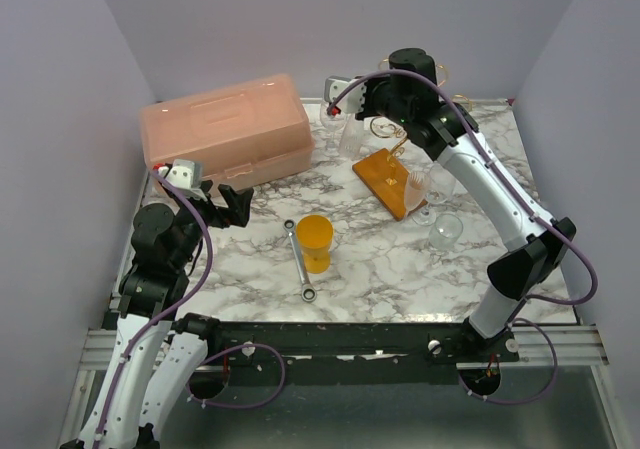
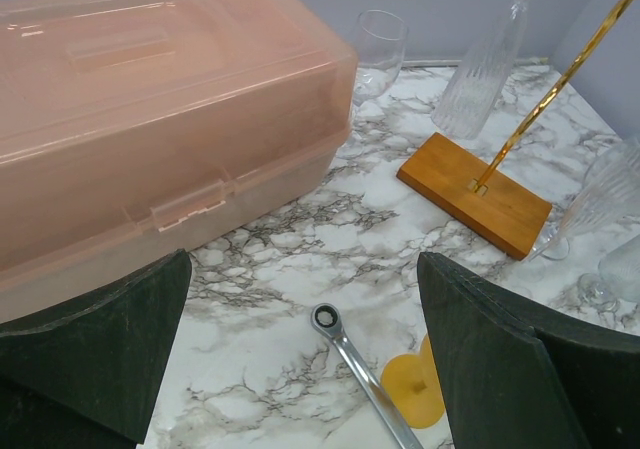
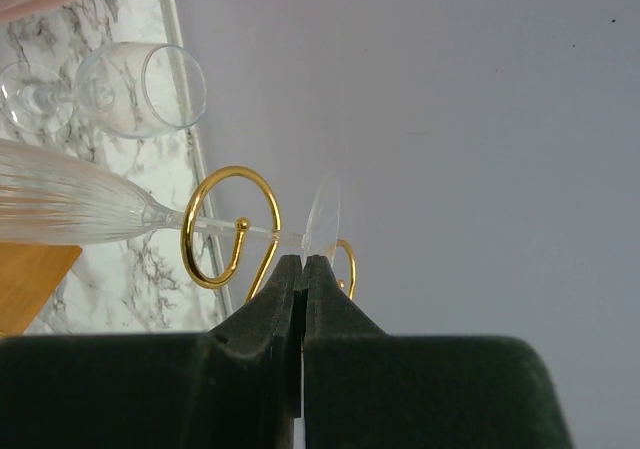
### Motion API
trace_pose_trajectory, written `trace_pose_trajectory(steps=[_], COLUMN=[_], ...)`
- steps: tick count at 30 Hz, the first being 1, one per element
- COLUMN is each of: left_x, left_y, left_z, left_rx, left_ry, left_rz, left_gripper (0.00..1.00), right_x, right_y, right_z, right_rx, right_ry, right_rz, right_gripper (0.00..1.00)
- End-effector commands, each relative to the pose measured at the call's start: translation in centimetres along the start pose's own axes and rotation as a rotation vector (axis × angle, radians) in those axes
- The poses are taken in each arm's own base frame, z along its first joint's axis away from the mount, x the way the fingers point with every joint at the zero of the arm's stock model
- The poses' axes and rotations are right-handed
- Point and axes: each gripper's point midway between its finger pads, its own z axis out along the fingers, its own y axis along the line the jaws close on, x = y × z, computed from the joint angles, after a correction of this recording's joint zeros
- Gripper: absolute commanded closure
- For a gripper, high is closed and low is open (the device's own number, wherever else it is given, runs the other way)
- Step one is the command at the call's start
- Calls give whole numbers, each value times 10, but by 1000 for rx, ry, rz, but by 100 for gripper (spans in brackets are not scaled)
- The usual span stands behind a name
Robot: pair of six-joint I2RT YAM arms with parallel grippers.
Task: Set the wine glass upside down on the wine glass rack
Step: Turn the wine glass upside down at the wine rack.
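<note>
The wine glass [image 3: 60,204] is a ribbed clear one, seen hanging bowl-down in the left wrist view [image 2: 490,59]. Its stem runs through a gold curl [image 3: 235,227] at the top of the wine glass rack [image 1: 392,147]. My right gripper [image 3: 303,259] is shut on the edge of the glass's thin round foot [image 3: 322,214], up by the rack's top [image 1: 375,99]. The rack's orange-brown base [image 2: 475,191] rests on the marble table. My left gripper [image 1: 225,204] hovers open and empty over the table, its fingers [image 2: 100,339] wide apart.
A pink plastic box [image 1: 225,129] fills the back left. A plain wine glass [image 1: 335,119] stands beside it. Another ribbed glass [image 1: 420,184] and a round glass [image 1: 445,231] sit right of the rack base. A wrench [image 1: 300,259] and an orange cup [image 1: 315,241] lie mid-table.
</note>
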Motion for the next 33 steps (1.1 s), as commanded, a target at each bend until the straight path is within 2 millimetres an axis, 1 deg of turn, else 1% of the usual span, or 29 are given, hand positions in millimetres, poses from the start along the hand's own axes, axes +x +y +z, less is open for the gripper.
trace_pose_trajectory(steps=[1, 2, 11, 16, 19, 25, 33], left_x=[-4, -4, -4, -3, -3, -4, -4], left_y=[-4, -4, -4, -4, -5, -6, -7], left_z=[-1, -1, -1, -1, 0, -1, -1], left_rx=[26, 26, 28, 28, 31, 40, 42], left_ry=[-20, -20, -20, -17, -17, -19, -18], left_rz=[-2, -3, -4, -5, -6, -10, -12], left_gripper=[1, 1, 1, 1, 1, 1, 1], right_x=[-9, -15, -37, -45, -48, -45, -35], right_y=[-17, -15, -5, -2, 1, 9, 21], right_z=[4, 5, 8, 0, -7, -21, -28], right_rx=[49, 37, 9, -9, -19, -46, -76], right_ry=[-42, -74, -136, -159, -166, -161, -124], right_rz=[12, 14, 5, -5, -14, -27, -16], right_gripper=[97, 96, 96, 96, 95, 93, 91])
